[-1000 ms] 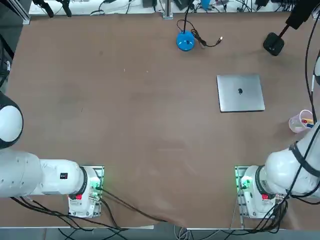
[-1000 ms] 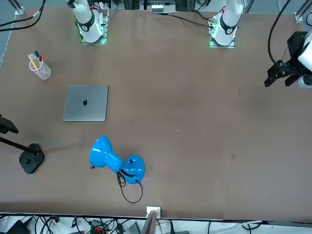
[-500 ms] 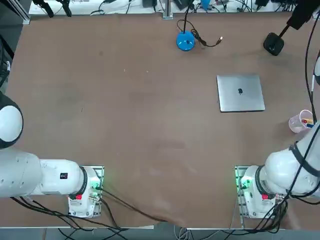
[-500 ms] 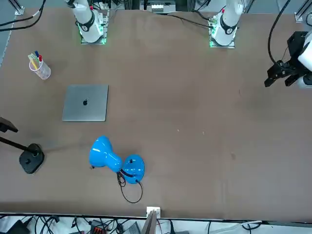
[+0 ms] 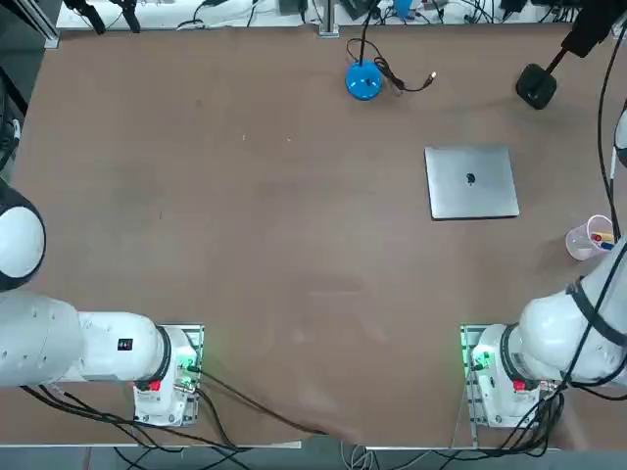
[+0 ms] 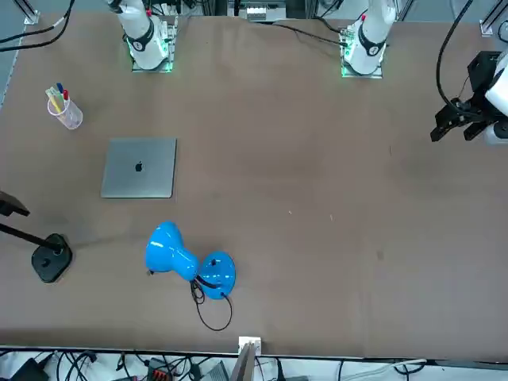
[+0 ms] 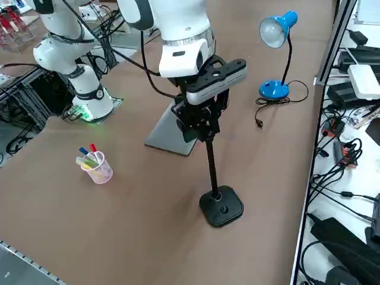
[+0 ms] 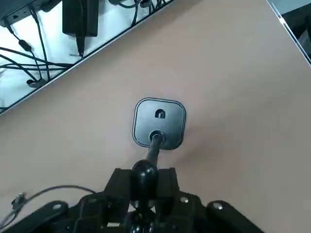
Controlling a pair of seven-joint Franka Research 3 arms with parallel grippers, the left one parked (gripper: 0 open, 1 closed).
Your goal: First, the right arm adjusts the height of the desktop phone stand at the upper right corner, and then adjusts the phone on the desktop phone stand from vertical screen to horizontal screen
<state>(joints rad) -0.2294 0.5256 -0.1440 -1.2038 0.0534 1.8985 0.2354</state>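
The desktop phone stand stands at the table's far right corner: a black rounded-square base (image 5: pixel 536 86) (image 7: pixel 221 206) (image 8: pixel 159 122) with a thin slanted pole (image 7: pixel 211 169). My black gripper sits atop the pole at the top view's edge. In the side view no phone shows. My right gripper (image 7: pixel 200 124) (image 8: pixel 144 183) hangs over the base, shut on the top end of the pole around its ball joint. In the front view only the base (image 6: pixel 51 258) and pole show, at the left edge.
A closed silver laptop (image 5: pixel 471 182) lies just inward of the stand. A blue desk lamp (image 5: pixel 363 80) with a loose cable stands along the far edge. A clear cup of pens (image 5: pixel 591 238) sits near the right edge. Cables and power bricks (image 7: pixel 347 148) lie beyond the table edge.
In the top view my black gripper atop the pole held still. The base has not moved.
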